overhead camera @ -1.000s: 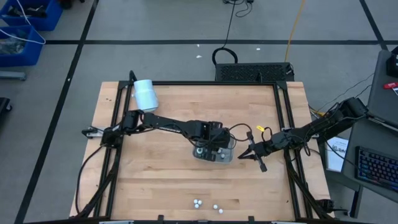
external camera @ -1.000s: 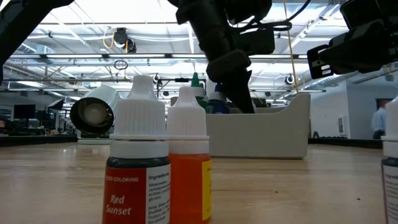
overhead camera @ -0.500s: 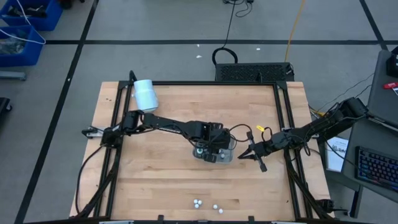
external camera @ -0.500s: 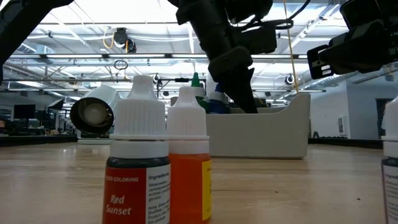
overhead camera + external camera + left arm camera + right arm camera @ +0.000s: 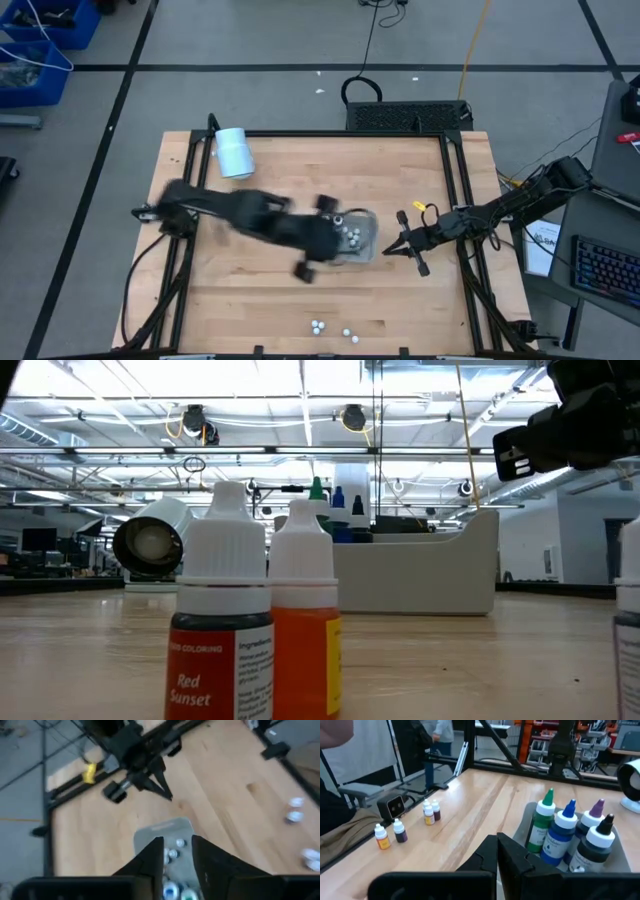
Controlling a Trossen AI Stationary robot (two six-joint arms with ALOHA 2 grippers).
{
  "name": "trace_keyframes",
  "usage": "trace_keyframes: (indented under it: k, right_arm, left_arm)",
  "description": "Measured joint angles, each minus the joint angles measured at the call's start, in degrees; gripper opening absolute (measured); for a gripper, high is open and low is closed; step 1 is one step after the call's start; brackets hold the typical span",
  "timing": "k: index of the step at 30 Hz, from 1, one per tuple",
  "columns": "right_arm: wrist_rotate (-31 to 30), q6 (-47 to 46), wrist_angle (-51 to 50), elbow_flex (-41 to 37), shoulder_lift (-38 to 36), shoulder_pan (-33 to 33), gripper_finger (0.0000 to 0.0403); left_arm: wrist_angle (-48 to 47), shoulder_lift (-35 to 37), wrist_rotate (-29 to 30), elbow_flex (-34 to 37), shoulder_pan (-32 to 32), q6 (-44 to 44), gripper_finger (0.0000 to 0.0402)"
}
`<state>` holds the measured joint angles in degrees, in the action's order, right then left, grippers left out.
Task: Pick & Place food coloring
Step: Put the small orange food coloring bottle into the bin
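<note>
The left gripper, fingers partly open and empty beside the grey tray, should descend squarely over one food coloring bottle near the table's front edge; the right gripper waits closed.

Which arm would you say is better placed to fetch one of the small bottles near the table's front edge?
Probably the left: its hand is already rising from the tray, while the right hand waits shut beside the tray.
</note>
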<state>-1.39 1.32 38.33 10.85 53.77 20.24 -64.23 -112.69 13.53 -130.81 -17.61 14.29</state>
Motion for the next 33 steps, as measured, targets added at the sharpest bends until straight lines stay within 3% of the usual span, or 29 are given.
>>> trace_keyframes:
  k: [4, 7, 11, 15, 18, 21, 28, 33]
  right_arm:
    - [0.0, -1.03, 2.43, 0.0, 0.01, 0.43, 0.0]
    - [0.02, -2.27, 3.68, 0.0, -0.01, 1.66, 0.0]
    - [-0.07, -2.28, 3.61, 0.01, -0.01, 2.8, 0.0]
    - [-1.27, -2.24, 3.66, 0.01, -0.01, 2.74, 0.0]
    - [-2.83, -3.04, 3.46, 0.0, -0.01, 2.74, 0.0]
    - [-3.3, -1.91, 3.64, 0.01, -0.01, 2.68, 0.0]
    - [-3.3, 0.79, 3.69, 0.0, -0.01, 2.26, 0.0]
    - [-3.3, 0.87, 3.62, 0.02, -0.01, 2.26, 0.0]
  left_arm:
    - [-6.8, 11.24, 6.07, 7.24, -5.86, -8.74, 0.0041]
    - [-2.14, 21.82, 10.62, 23.74, -10.84, -16.48, 0.0009]
    - [20.5, 37.63, 14.79, 53.37, -16.19, -19.2, 0.0008]
    - [54.28, 50.52, 14.9, 83.08, -17.34, -11.51, 0.0005]
    - [73.48, 55.94, 14.54, 98.05, -14.65, -5.34, 0.0003]
    - [77.72, 61.64, 12.08, 104.78, -8.4, -4.31, 0.0003]
    - [73.55, 75.13, -10.33, 109.92, 8.89, -3.61, 0.0002]
    - [75.25, 82.97, -12.51, 116.78, 12.44, -4.68, 0.0001]
